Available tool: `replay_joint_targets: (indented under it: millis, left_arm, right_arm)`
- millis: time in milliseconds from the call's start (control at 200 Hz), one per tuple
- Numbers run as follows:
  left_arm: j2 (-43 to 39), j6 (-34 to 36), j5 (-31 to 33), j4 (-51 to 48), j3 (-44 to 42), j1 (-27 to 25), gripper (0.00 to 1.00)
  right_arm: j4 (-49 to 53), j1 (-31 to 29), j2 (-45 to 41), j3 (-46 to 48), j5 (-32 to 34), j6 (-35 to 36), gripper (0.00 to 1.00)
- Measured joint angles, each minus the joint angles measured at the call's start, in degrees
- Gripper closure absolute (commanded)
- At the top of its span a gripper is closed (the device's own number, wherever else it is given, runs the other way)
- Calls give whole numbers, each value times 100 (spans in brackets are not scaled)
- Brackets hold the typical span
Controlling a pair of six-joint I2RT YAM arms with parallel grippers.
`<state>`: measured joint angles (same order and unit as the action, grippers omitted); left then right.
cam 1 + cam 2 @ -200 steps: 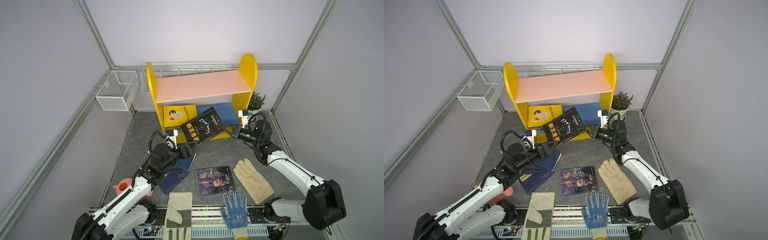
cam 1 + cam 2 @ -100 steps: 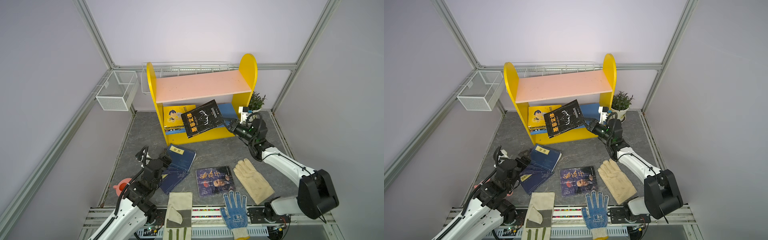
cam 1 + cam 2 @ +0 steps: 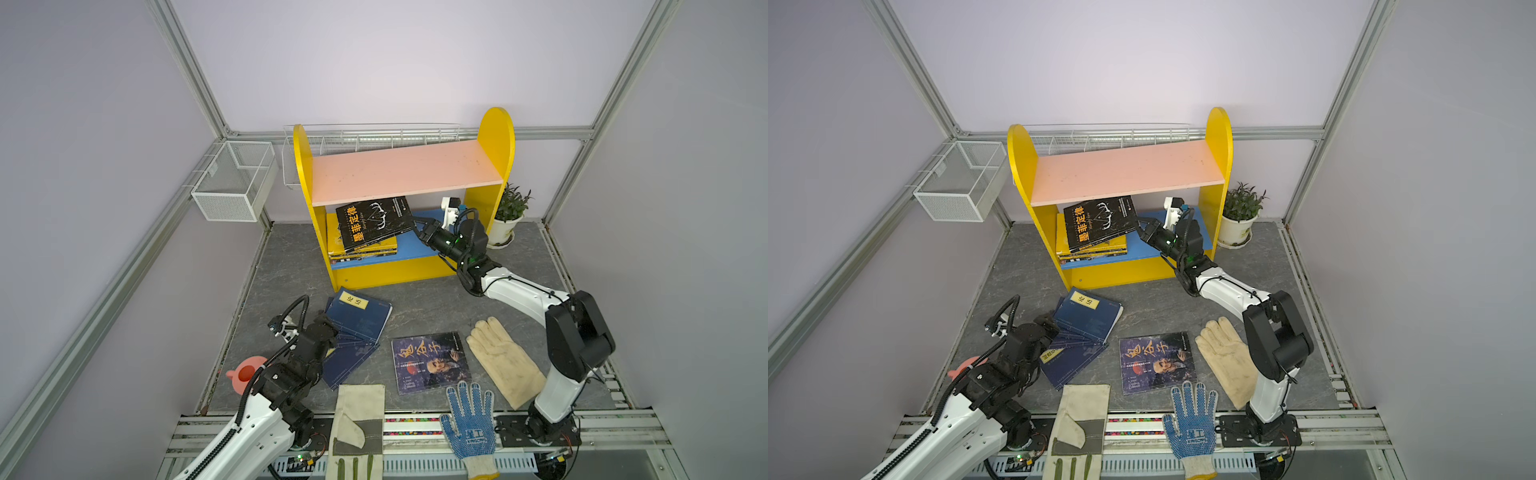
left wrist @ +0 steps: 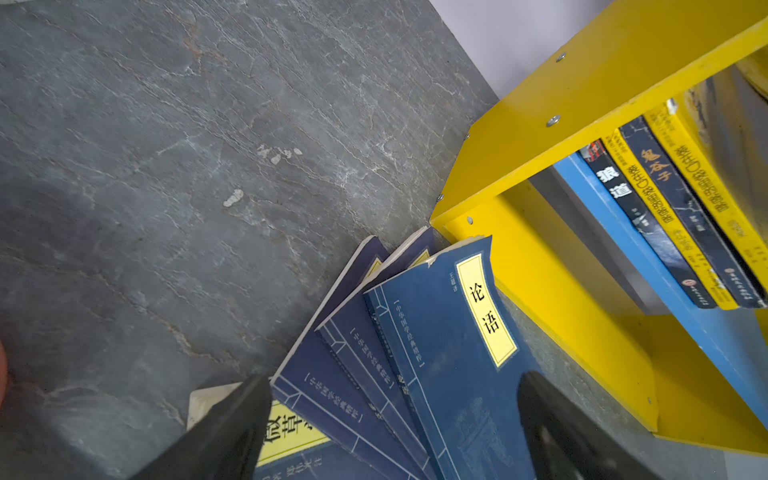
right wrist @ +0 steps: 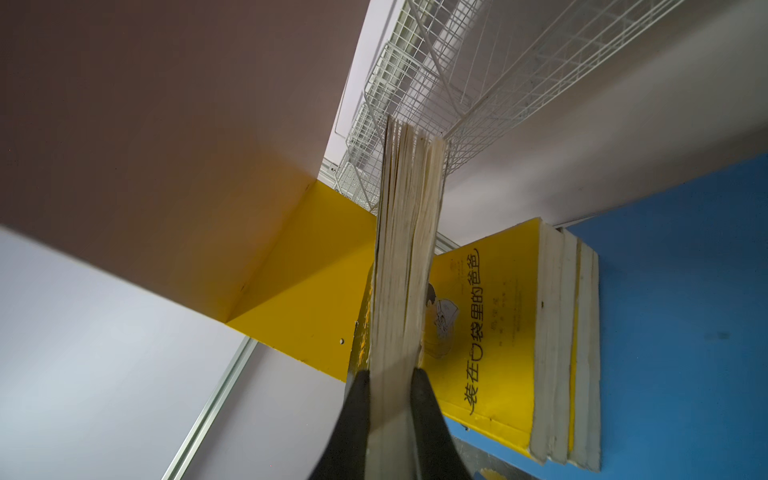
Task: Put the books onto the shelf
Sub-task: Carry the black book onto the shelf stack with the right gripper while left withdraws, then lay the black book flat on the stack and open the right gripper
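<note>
Our right claw is pinched on the fore-edge of the black book, holding it nearly flat under the pink board of the shelf so it can settle on the stack lying on the blue lower board. Our left claw hangs spread and empty over the fanned navy books on the surface, placed, we judge, for the next pick. The purple-blue book lies beside them.
</note>
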<state>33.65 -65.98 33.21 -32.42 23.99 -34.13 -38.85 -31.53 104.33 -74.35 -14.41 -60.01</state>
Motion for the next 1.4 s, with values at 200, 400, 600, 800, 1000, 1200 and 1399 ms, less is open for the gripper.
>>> replay_joint_targets:
  millis: [200,400,600,800,1000,1200,1399]
  left_arm:
    - [118,0,-7,46,0,0,7]
    - [116,2,-7,44,0,0,7]
    - [107,2,-7,44,0,0,7]
    - [107,2,-7,44,0,0,7]
    - [114,2,-7,66,0,0,7]
    - [111,2,-7,81,0,0,7]
    - [107,2,-9,83,0,0,7]
  right_arm:
    - [114,-278,608,-391,472,0,93]
    - [271,-463,841,-605,874,-2,93]
    - [289,-522,901,-743,1088,-28,93]
    - [321,-551,984,-785,1141,-92,92]
    - [372,-632,997,-785,1189,-138,85]
    - [824,-658,997,-925,1161,33,64]
    - [1915,-872,997,-1320,1049,599,46]
